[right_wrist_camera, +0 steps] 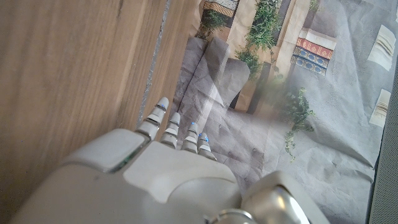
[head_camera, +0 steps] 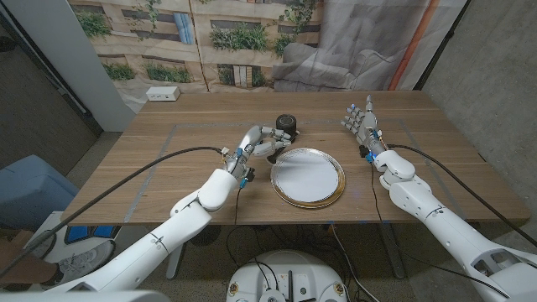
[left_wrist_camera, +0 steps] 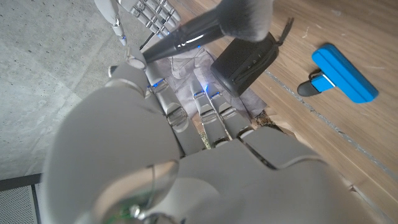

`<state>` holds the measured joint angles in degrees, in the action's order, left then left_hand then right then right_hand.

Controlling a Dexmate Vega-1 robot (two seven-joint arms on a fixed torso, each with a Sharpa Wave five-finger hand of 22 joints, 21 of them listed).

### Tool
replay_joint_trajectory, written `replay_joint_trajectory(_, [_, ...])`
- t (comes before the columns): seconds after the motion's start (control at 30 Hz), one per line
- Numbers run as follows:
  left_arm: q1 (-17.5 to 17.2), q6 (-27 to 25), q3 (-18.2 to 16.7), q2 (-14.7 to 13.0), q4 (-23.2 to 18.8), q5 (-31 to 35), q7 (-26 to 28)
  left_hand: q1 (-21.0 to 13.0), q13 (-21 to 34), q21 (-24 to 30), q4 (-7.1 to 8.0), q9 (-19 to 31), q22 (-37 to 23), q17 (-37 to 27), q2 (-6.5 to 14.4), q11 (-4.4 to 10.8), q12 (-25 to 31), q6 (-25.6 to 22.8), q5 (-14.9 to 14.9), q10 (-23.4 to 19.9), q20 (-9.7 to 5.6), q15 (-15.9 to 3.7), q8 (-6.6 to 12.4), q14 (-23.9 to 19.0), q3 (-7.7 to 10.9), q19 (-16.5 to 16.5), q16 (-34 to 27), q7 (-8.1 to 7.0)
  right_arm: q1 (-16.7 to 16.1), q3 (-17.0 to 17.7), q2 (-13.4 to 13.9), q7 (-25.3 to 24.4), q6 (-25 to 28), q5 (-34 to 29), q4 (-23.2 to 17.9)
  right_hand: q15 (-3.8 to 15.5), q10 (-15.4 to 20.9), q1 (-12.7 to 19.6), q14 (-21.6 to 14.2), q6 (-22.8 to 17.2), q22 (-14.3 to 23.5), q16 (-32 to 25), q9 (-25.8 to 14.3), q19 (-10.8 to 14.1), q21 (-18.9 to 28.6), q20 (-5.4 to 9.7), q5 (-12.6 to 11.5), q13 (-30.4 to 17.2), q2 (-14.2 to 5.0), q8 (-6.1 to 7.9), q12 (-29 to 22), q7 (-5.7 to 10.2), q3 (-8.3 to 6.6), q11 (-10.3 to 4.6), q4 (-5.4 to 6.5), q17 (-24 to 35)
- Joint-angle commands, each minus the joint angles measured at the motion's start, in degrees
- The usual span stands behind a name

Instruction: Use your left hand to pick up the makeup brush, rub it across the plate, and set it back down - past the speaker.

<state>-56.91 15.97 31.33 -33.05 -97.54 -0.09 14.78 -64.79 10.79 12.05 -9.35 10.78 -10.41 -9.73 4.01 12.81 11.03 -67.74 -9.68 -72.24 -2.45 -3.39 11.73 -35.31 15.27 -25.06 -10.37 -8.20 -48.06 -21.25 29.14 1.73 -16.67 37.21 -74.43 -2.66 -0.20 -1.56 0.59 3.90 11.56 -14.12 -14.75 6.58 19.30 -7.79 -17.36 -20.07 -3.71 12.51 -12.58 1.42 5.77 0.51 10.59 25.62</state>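
Note:
My left hand (head_camera: 254, 144) is raised just left of the plate and holds the makeup brush (head_camera: 280, 138) by its dark handle. The brush (left_wrist_camera: 208, 26) points its fluffy grey bristles down and back toward me, away from the black speaker (head_camera: 288, 124). In the left wrist view the bristles show in front of the speaker (left_wrist_camera: 245, 63). The round white plate (head_camera: 307, 177) with a gold rim lies in front of the speaker, with nothing on it. At the plate's far right my right hand (head_camera: 362, 122) is open, fingers spread and pointing away from me; the right wrist view shows its fingers (right_wrist_camera: 177, 132).
A blue clip-like object (left_wrist_camera: 344, 73) lies on the wood near the speaker. A white power strip (head_camera: 164, 94) sits at the table's far left corner. A printed backdrop hangs behind the table.

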Motion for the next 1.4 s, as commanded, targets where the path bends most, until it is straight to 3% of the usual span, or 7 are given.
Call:
replay_joint_trajectory(0.03, [-1.3,0.6,-3.3,-4.1,-2.7,-0.1,-0.8,-0.1,0.2,0.3,-0.11,0.3,-0.1,-0.2,0.4,0.13,0.3,0.0,-0.3,-0.3,-3.45,-9.54,0.25,-0.4,-0.2,-0.2,-0.2,0.04,0.0,0.0,0.0,0.0,0.0,0.0,0.0,-0.54,-0.3,0.3,0.0,0.5,0.3,-0.2,-0.1,0.1,0.3,-0.41,-0.3,-0.2,-5.72,0.29,-0.4,0.04,0.03,0.12,0.27,0.3])
replay_joint_trajectory(0.7, [-1.9,4.3,-7.8,-9.7,-1.1,0.6,-3.0,-0.1,0.2,0.3,-0.12,0.3,-0.1,-0.2,0.4,0.15,0.3,0.0,-0.3,-0.4,-3.44,-9.57,0.23,-0.5,-0.31,-0.2,-0.2,0.04,0.0,0.0,0.0,0.0,0.0,0.0,0.0,-0.66,-0.3,0.3,0.0,0.5,0.3,-0.2,-0.1,0.1,0.3,-0.43,-0.3,-0.2,-5.72,0.27,-0.4,0.06,0.04,0.17,0.27,0.3])
replay_joint_trajectory(0.87, [-2.0,2.7,-8.6,-10.2,-1.4,1.9,-2.2,-0.1,0.2,0.3,-0.13,0.3,-0.1,-0.2,0.4,0.15,0.3,0.1,-0.3,-0.4,-3.45,-9.58,0.2,-0.5,-0.33,-0.3,-0.2,0.08,0.0,0.0,0.0,0.0,0.0,0.0,0.0,-0.56,-0.3,0.3,0.0,0.5,0.3,-0.2,-0.1,0.1,0.3,-0.42,-0.3,-0.2,-5.72,0.28,-0.4,0.05,0.03,0.11,0.27,0.3])
replay_joint_trajectory(1.4, [-0.6,5.9,-9.4,-14.3,1.9,6.0,-3.4,-0.2,0.2,0.3,-0.15,0.3,-0.1,-0.2,0.5,0.14,0.3,0.0,-0.3,-0.4,-3.51,-9.59,0.22,-0.5,-0.4,-0.3,-0.2,0.08,0.0,0.0,0.0,0.0,0.0,0.0,0.0,-0.6,-0.3,0.3,0.0,0.5,0.3,-0.2,-0.1,0.1,0.3,-0.42,-0.3,-0.2,-5.72,0.28,-0.4,0.05,0.03,0.06,0.27,0.3])
